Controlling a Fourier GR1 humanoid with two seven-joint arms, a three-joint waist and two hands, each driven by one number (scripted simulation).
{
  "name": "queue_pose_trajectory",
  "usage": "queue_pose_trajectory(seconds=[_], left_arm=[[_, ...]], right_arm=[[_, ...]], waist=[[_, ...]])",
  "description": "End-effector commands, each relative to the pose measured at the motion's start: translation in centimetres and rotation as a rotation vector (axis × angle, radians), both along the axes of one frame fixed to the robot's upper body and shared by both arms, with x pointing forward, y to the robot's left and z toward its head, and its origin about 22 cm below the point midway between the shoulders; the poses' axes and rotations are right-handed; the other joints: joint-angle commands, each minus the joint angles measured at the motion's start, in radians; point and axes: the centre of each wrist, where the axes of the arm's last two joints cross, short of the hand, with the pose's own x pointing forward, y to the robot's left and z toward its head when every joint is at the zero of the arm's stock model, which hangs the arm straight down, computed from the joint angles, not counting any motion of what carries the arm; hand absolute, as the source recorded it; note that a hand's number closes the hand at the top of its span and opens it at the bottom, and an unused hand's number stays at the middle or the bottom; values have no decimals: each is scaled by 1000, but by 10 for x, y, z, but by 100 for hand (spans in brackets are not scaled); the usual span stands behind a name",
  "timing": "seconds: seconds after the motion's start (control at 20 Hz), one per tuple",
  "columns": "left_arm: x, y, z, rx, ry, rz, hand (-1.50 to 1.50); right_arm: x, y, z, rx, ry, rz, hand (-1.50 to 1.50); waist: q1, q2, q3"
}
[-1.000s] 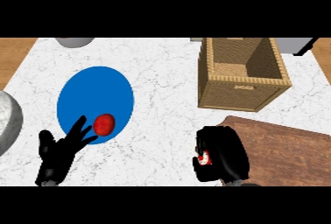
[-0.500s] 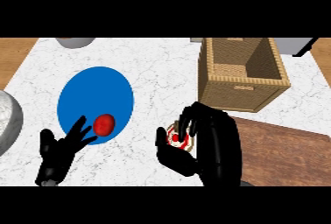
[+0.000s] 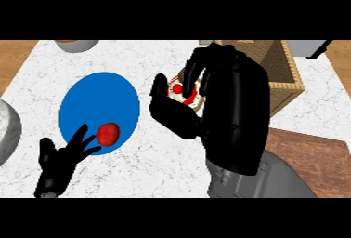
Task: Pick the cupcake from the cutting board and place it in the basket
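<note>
At the counter's near left edge, the black left hand rests open, fingers up, beside a small red round object on the round blue plate. The brown wooden cutting board sits near right. The black right hand, raised, curls round the white-and-red cupcake, its red top facing the view, just before the woven wicker basket toward the far edge.

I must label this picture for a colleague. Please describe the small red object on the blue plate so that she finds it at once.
Look at the white marble counter and find the big blue plate on its left side. The small red object lies on the plate's lower edge, just above the open left hand. It is plain red, unlike the red-and-white cupcake in the right hand.
</note>
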Motion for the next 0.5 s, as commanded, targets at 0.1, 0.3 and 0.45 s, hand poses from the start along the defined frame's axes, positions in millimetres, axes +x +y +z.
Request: queue_pose_trajectory(seconds=[0.1,0.3,0.45], left_arm=[[-8,7,-10,-3,89,10,0],[-7,7,-9,3,102,38,0],[-5,0,-20,22,88,37,0]], right_arm=[[28,14,52,71,116,-156,150],[62,-18,47,66,163,-162,150],[84,-28,45,35,171,-183,150]], waist=[[1,9,-7],[-16,12,-5],[-19,15,-5]])
